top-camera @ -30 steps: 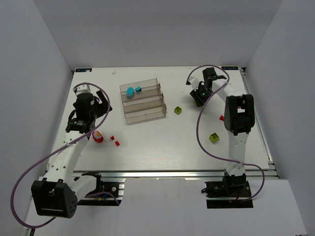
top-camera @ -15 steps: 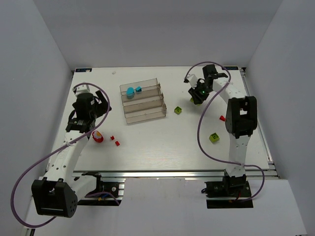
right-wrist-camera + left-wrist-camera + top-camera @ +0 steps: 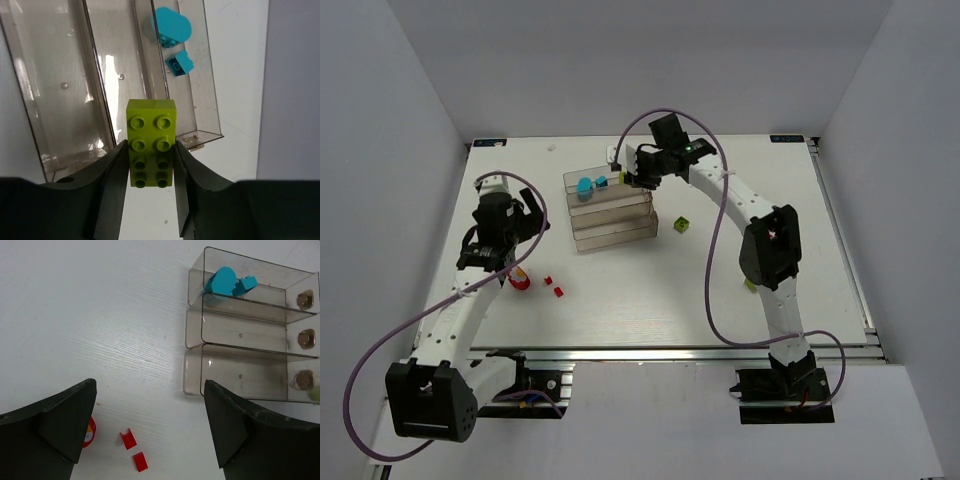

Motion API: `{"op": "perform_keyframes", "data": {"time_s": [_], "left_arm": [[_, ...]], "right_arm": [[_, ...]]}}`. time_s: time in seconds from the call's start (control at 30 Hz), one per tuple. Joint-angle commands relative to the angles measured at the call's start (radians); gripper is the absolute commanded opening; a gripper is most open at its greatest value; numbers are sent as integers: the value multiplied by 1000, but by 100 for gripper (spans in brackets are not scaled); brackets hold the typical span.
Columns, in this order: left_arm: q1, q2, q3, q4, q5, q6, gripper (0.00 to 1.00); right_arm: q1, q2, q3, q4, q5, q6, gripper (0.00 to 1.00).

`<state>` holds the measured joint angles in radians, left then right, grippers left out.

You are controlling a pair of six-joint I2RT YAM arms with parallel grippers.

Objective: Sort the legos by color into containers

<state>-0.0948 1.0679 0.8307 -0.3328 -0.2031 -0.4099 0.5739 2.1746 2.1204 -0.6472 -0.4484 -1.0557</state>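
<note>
1. The right gripper (image 3: 150, 167) pinches a lime-green brick (image 3: 151, 142), its two fingers pressed on the brick's long sides and the studs facing the wrist camera.
2. In the top view this gripper (image 3: 634, 174) hangs at the rack's (image 3: 610, 207) 1 o'clock end; which trough lies under the brick I cannot tell.
3. Two cyan bricks, one rounded (image 3: 585, 185) and one small (image 3: 602, 182), lie in the rack's 12 o'clock trough.
4. The left gripper (image 3: 150, 405) is spread wide and holds nothing, above the bare table (image 3: 100, 315).
5. Two small red bricks (image 3: 128, 438) (image 3: 139, 461) lie on the table, at 7 o'clock from the rack in the top view, with a rounded red piece (image 3: 89, 432) at their 9 o'clock.
6. Another green brick (image 3: 682, 224) sits on the table at the rack's 3 o'clock.
</note>
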Motion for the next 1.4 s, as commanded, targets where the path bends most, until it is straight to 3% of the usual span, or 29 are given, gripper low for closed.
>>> {"op": "perform_keyframes", "data": {"time_s": [0.0,0.27,0.43,0.57,0.73,0.8,0.87,0.9,0.93,0.97,1.0,1.03,1.13,1.23,1.27,1.3,1.33,1.37], "left_arm": [[-5,-54,-24,61,80,51,98],[-14,-125,-74,147,202,94,97],[-14,-123,-76,176,315,112,97],[-14,-138,-99,250,483,134,97],[-14,-135,-127,325,686,115,97],[-14,-128,-140,380,723,89,95],[-23,-105,-153,458,796,34,84],[-23,-89,-153,483,821,14,77],[-23,-36,-130,521,852,-6,68],[-46,1,-116,546,925,-38,46],[-58,41,-92,542,944,-44,33],[-95,120,-28,531,973,-38,15],[-172,231,85,440,961,8,6],[-285,384,273,252,872,114,11],[-311,426,374,203,849,167,16],[-336,510,421,130,797,187,33],[-383,550,462,95,768,209,44],[-405,590,551,59,739,247,54]], "right_arm": [[3,48,-7,111,51,37,3],[18,151,32,240,108,65,13],[21,162,0,279,119,72,36],[24,169,0,288,117,92,57],[21,133,-22,290,73,120,64],[20,114,-36,291,70,140,63],[12,79,-34,296,62,187,58],[3,62,-40,308,83,301,55],[-2,35,-51,369,109,394,47],[-35,-26,-101,409,153,498,5],[-48,-70,-141,449,266,730,0],[-81,-150,-184,480,301,822,0],[-186,-261,-362,475,206,1081,0],[-313,-402,-508,417,59,1204,0],[-363,-429,-539,399,16,1212,6],[-387,-453,-569,364,-42,1214,19],[-444,-508,-638,357,-85,1183,36],[-459,-539,-677,353,-145,1166,67]]}}
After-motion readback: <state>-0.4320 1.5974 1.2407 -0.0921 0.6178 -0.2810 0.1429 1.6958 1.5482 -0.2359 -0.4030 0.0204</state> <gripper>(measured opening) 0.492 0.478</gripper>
